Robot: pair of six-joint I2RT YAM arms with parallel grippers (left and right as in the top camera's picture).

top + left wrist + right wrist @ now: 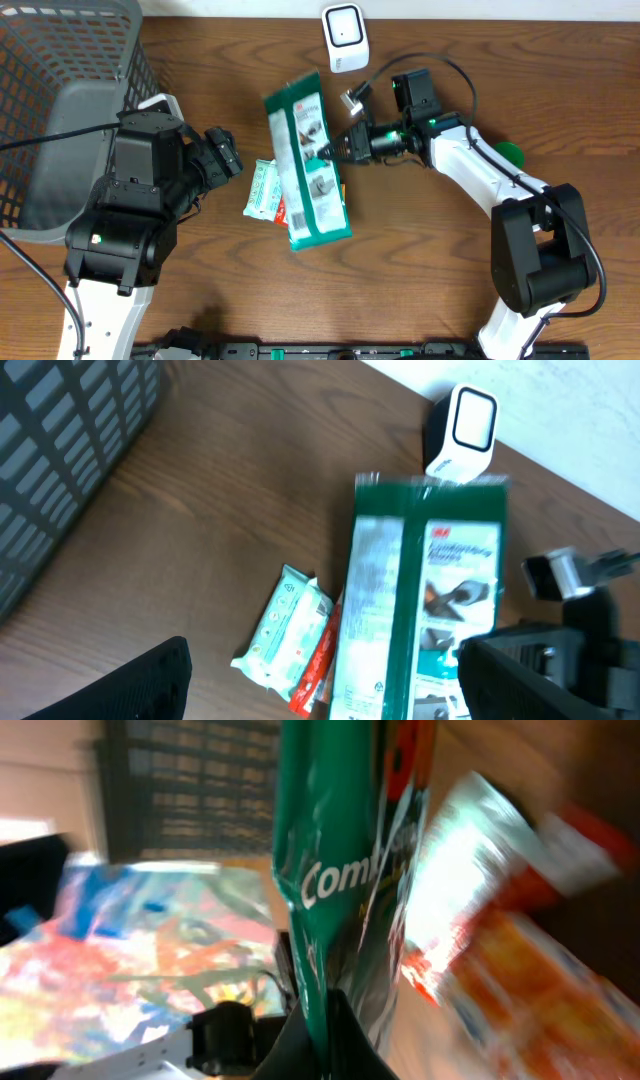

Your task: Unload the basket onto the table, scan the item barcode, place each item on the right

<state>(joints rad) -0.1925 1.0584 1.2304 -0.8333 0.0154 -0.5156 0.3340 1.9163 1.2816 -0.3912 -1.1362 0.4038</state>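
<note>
Wooden table (200,60); right claw (331,150) clamped on green packet (303,175) edge, left claw (226,153) apart

Even light (wrist views blurred).

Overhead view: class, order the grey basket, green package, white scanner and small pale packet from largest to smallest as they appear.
1. grey basket
2. green package
3. white scanner and small pale packet: these look too alike in size to rank.

Green package (306,165) covers part of red packet (281,212); basket (40,60) cropped at edge; package print blurred.
</note>
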